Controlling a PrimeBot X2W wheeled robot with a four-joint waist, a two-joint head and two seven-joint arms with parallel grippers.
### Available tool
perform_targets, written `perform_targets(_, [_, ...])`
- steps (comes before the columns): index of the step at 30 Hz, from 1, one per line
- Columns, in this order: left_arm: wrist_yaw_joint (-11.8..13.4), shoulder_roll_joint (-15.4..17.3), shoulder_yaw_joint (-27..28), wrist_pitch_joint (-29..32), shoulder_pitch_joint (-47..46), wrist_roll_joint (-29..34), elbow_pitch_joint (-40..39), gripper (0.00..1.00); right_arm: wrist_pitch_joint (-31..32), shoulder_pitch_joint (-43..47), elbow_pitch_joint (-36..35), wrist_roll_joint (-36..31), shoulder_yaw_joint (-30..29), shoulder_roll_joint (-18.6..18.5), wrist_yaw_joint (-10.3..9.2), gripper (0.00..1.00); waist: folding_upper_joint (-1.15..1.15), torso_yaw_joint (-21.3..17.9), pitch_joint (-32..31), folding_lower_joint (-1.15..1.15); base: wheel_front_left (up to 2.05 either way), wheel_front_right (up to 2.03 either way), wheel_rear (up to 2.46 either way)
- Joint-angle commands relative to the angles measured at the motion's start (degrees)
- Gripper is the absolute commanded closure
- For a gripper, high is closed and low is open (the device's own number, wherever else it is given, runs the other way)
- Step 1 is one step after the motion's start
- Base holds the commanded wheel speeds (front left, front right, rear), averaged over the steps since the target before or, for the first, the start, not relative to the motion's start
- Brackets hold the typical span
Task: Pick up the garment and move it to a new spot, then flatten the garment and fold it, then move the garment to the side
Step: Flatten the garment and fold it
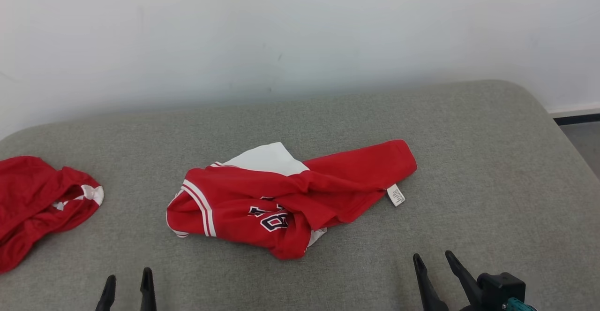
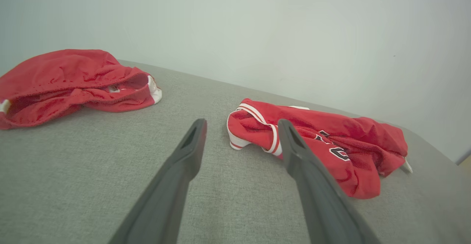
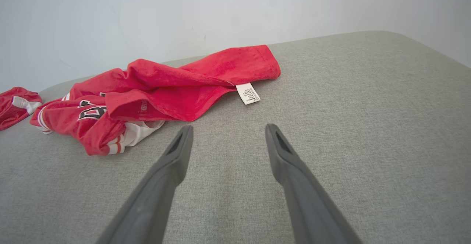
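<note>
Garment (image 1: 281, 203), red with white trim, is seen crumpled mid-way across the grey cushion (image 1: 478, 151), clear of all edges, with bare surface open to its right. Left gripper (image 1: 129, 276) and right gripper (image 1: 433, 256) are held wide and empty near the front edge. Another red cloth (image 1: 33, 203) is noted far left.

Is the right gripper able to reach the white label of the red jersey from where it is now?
Probably yes. The right gripper is open, and only bare grey padding lies between it and the label, which sticks out at the edge of the jersey facing it.
</note>
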Motion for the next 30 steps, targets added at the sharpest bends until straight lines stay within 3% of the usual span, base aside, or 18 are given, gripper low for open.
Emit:
perform_targets(1, [-0.22,-0.23,0.67,-0.05,0.97,0.83,-0.47,0.00,0.10,0.46,0.17,-0.23,-0.27,-0.36,-0.12,0.00,0.00,1.12,-0.87,0.01,0.00,0.00,0.00])
perform_targets(14, [-1.32,-0.79,1.17,-0.04,2.53,2.54,-0.53,0.00,1.59,-1.78,2.96,-1.69,-1.71,-1.47,-0.12,0.00,0.00,3.97,-1.71,0.01,0.00,0.00,0.00])
perform_targets(22, [-1.81,-0.90,-0.10,-0.04,1.85,2.33,-0.70,0.00,5.71,-11.73,8.18,-3.87,2.63,-4.32,-0.12,0.00,0.00,5.86,-0.20,0.01,0.00,0.00,0.00])
perform_targets(30, [-2.05,-0.92,-2.71,-0.04,0.28,2.61,-1.08,0.00,9.00,-24.64,19.96,-7.60,8.07,-9.19,-0.13,0.00,0.00,10.65,3.00,0.01,0.00,0.00,0.00])
